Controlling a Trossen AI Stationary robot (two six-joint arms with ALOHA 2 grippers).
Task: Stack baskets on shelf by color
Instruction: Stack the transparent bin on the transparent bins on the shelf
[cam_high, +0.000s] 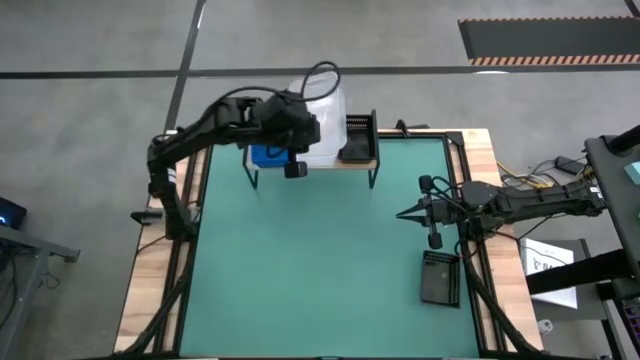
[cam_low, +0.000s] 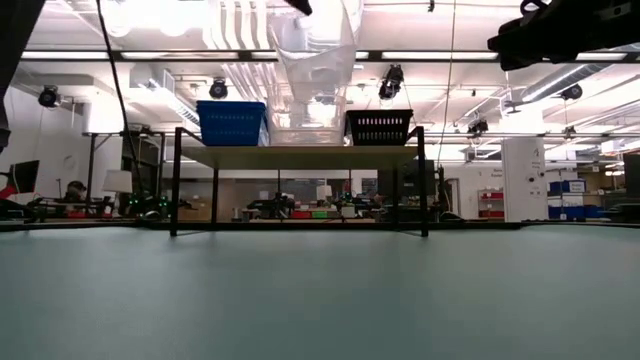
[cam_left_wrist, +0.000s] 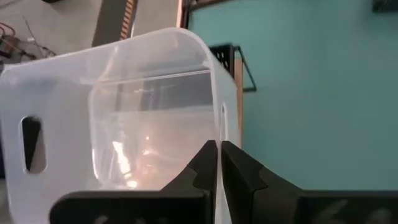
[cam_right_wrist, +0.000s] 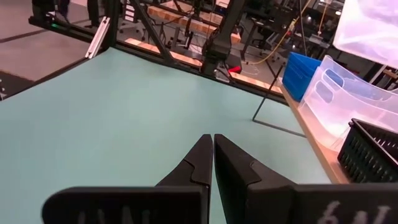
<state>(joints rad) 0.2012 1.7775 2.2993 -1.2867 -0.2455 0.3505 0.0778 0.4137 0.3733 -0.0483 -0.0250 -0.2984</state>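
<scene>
The left gripper, clamped on the wall of a clear basket above the shelf, could drop it crooked onto the clear stack between blue basket and black basket, while the right gripper waits closed and empty.

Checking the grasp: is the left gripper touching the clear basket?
Touching. The left wrist view shows the left gripper shut on the clear basket's wall.

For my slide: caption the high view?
Left gripper holds a clear basket above the shelf; right gripper waits shut.
</scene>
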